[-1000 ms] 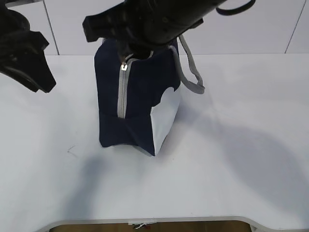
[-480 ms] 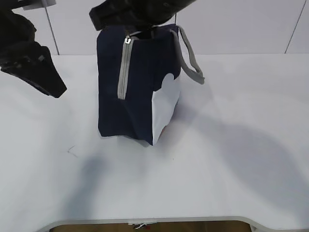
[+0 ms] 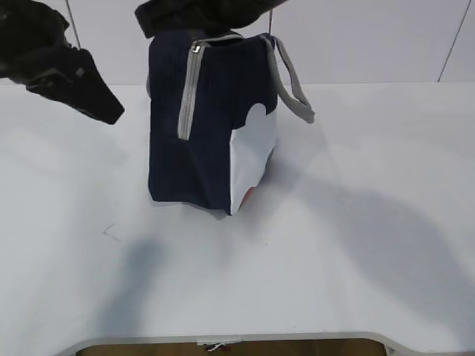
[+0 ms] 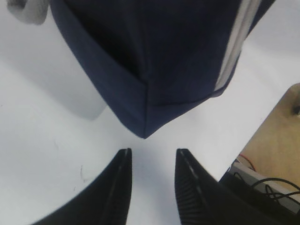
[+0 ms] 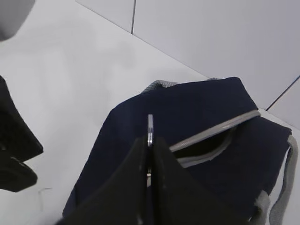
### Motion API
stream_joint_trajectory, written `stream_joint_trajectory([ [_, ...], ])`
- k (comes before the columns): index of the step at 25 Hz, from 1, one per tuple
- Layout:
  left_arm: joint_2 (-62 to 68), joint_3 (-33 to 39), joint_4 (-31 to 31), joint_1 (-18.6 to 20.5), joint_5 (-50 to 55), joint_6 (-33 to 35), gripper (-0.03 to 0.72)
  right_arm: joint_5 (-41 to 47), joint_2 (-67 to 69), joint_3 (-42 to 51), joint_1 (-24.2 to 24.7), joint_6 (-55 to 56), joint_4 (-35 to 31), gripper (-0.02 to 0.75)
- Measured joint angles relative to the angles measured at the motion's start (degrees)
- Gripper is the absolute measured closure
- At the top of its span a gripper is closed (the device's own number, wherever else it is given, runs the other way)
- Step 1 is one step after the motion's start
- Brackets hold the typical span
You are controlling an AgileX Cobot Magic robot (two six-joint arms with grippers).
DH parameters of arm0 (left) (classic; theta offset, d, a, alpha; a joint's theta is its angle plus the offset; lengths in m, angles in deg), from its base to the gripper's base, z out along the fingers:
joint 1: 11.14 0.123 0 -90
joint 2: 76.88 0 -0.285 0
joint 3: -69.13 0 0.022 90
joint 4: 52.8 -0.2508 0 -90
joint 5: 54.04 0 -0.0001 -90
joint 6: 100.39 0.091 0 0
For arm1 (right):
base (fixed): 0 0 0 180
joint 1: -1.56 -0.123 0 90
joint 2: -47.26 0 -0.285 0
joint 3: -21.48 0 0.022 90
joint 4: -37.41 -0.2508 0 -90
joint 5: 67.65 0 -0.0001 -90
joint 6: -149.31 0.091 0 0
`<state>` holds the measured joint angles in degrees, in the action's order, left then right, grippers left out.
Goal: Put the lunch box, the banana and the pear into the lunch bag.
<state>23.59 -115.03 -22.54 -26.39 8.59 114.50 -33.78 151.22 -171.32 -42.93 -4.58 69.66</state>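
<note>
One lunch bag (image 3: 211, 122), right pincer (image 5: 149, 146) pinching its zipper pull (image 5: 150, 129), left pincer (image 4: 152, 161) spread.

Exterior slants down; wrists close on lunch bag (image 3: 211, 126).

Left gripper (image 4: 152, 154) parted, right gripper (image 5: 150, 140) pinched.

white table (image 3: 356, 245) | tiled wall (image 3: 371, 37) | cables (image 4: 276, 187) off table edge
</note>
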Motion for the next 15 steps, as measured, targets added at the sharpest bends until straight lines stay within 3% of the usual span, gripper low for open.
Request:
stream_joint_trajectory([
  [5,0.0,0.0,4.6,0.0,-2.6,3.9,0.445,-1.4,0.0,0.0,0.0,1.8,-0.3,0.725],
  [15,0.3,0.0,6.0,0.0,-8.2,6.8,0.423,-2.8,0.0,0.0,0.0,4.8,-0.4,0.726],
])
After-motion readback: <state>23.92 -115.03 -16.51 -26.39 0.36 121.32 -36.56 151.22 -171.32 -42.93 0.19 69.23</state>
